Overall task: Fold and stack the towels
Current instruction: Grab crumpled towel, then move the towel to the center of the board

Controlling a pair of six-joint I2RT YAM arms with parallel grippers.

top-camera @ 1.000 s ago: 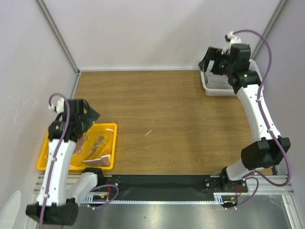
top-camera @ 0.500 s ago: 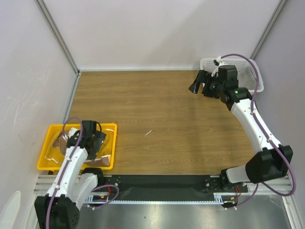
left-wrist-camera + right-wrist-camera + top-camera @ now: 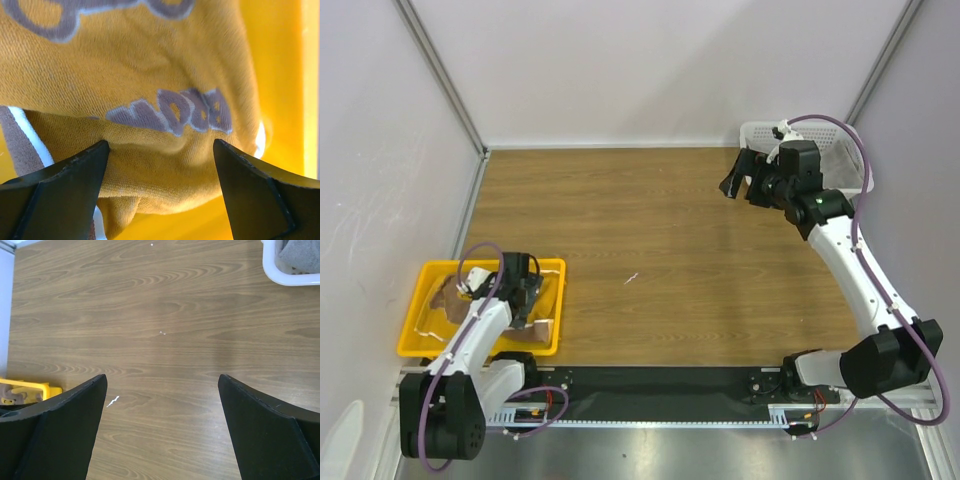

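Top view: the left fingers (image 3: 523, 300) are down inside the yellow tray (image 3: 420, 348) at the near left, over the bear towel (image 3: 448, 300) lying crumpled in it. The right fingers (image 3: 731, 183) hang above the counter (image 3: 640, 230), just left of the white mesh basket (image 3: 855, 165) at the far right. Left wrist view: both fingers are spread wide and released, tips against the towel's cloth below its brown lettering (nothing clamped). Right wrist view: the fingers are spread wide and hold nothing above the counter; a grey towel (image 3: 302, 254) lies in the basket.
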